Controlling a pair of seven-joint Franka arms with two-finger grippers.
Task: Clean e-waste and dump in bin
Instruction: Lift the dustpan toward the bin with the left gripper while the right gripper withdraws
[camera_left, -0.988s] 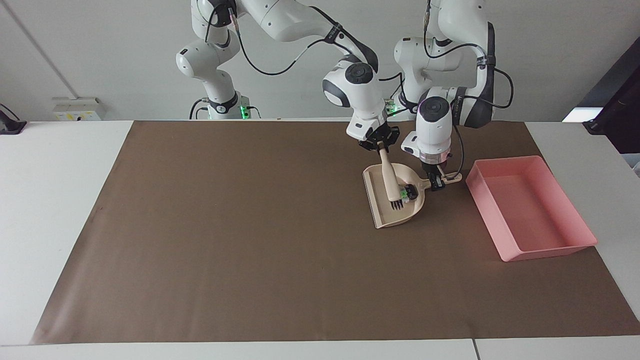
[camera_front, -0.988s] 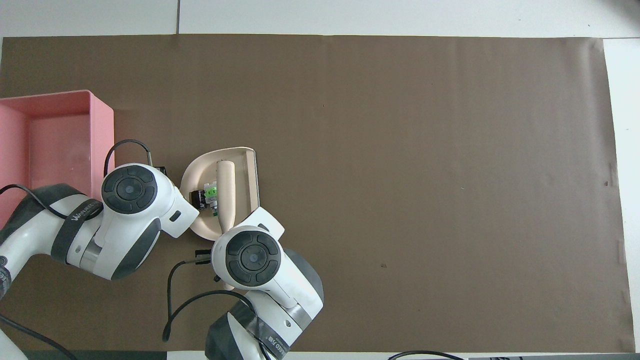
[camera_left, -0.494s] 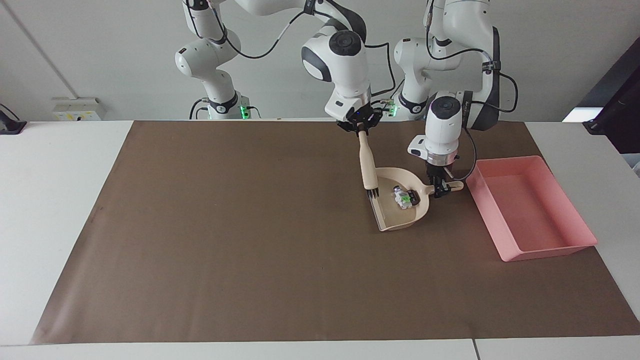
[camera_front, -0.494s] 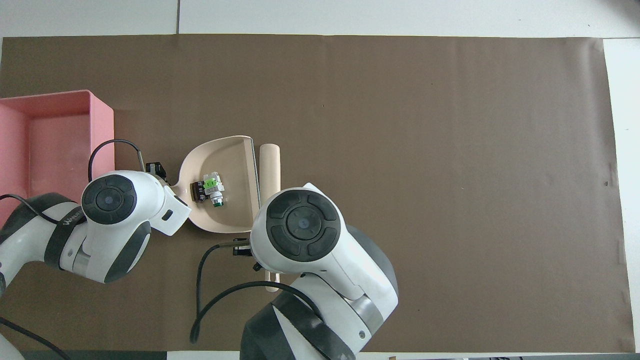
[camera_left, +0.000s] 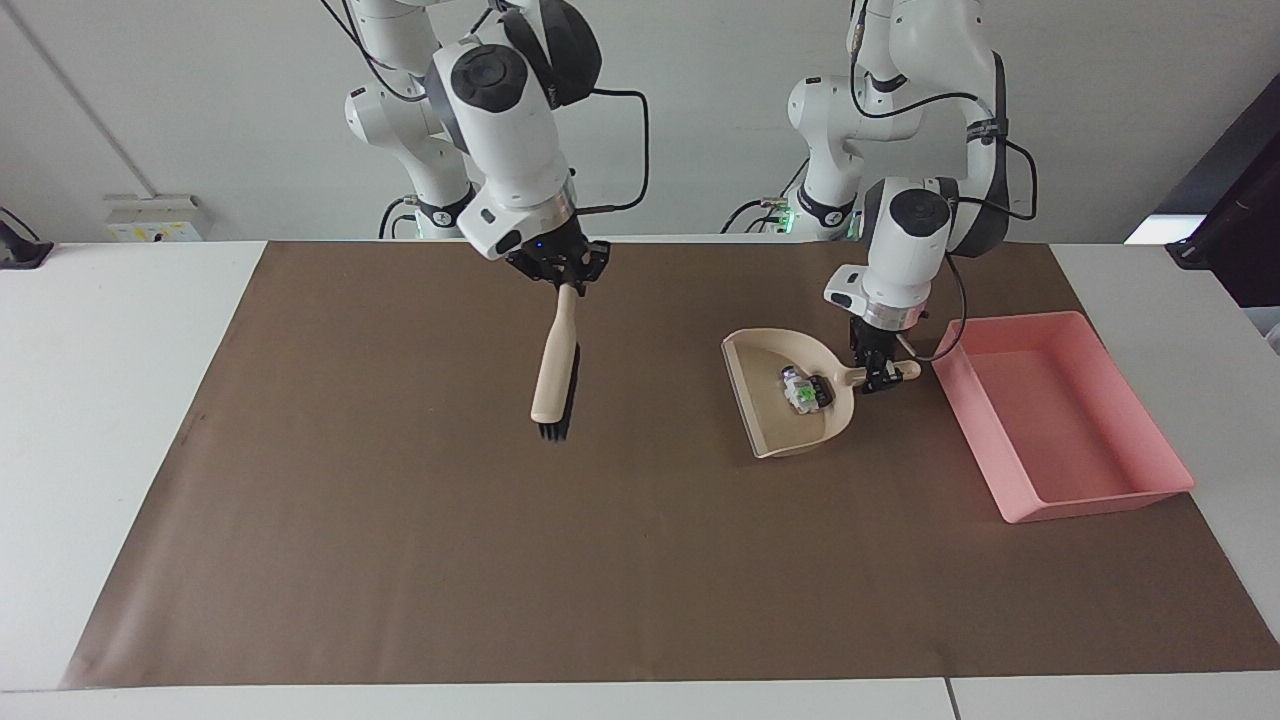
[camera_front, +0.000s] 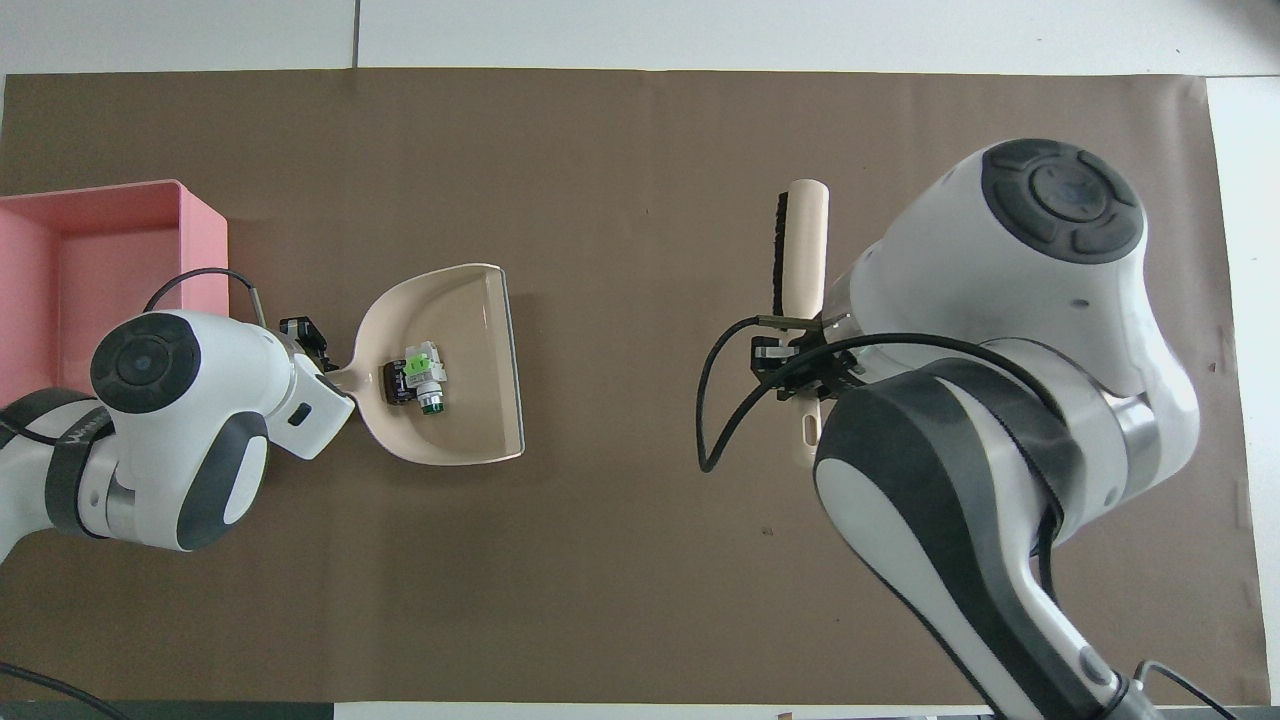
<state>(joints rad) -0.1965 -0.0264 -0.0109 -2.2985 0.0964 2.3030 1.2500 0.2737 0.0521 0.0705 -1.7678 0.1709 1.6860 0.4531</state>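
While in dustpan (camera_left: 790, 400), e-waste (camera_left: 805, 388)

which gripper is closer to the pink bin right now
Left. The left gripper grips the dustpan handle right beside the pink bin; the right gripper holds the brush over mid-mat.

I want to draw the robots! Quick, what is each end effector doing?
Left end effector: shut on the dustpan handle; e-waste lies inside.
Right end effector: shut on the brush, held above the mat.
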